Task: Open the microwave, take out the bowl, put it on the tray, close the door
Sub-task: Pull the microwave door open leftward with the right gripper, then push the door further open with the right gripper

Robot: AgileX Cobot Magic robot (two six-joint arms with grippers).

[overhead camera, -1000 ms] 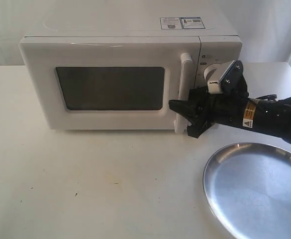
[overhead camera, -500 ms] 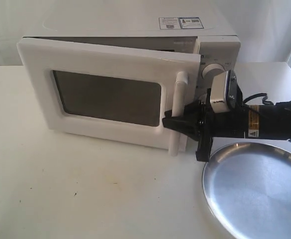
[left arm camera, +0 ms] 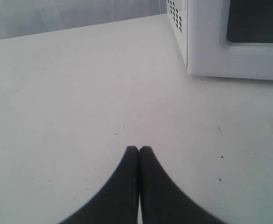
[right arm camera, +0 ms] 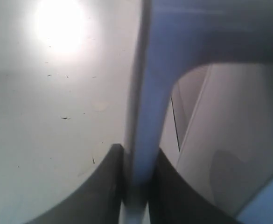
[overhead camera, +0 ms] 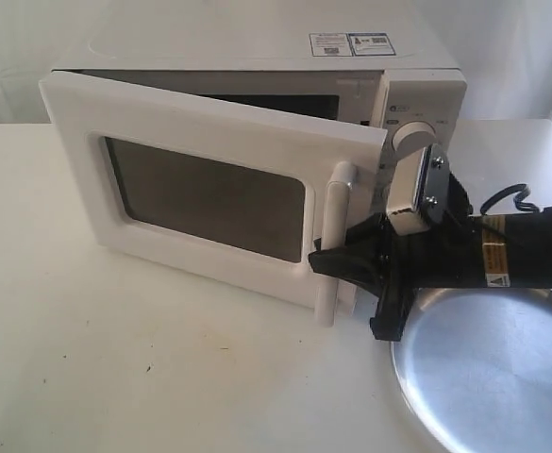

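Note:
The white microwave (overhead camera: 257,57) stands at the back of the table. Its door (overhead camera: 209,198) with the dark window hangs partly open, swung out toward the front. My right gripper (overhead camera: 330,262) is shut on the door's vertical white bar handle (overhead camera: 334,236); the right wrist view shows the handle (right arm camera: 148,107) pinched between both black fingers (right arm camera: 106,182). The silver tray (overhead camera: 493,377) lies at the front right, just under the right arm. My left gripper (left arm camera: 139,149) is shut on nothing above bare table, left of the microwave's corner (left arm camera: 192,42). The bowl is hidden.
The white tabletop (overhead camera: 143,359) stretches in front of and left of the microwave. The right arm's black forearm (overhead camera: 521,255) crosses above the tray's far rim. A round knob (overhead camera: 409,138) sits on the control panel.
The door has swung from shut to partly open, pulled out by my right gripper on the handle. The right arm has drawn back toward the front, over the tray's edge.

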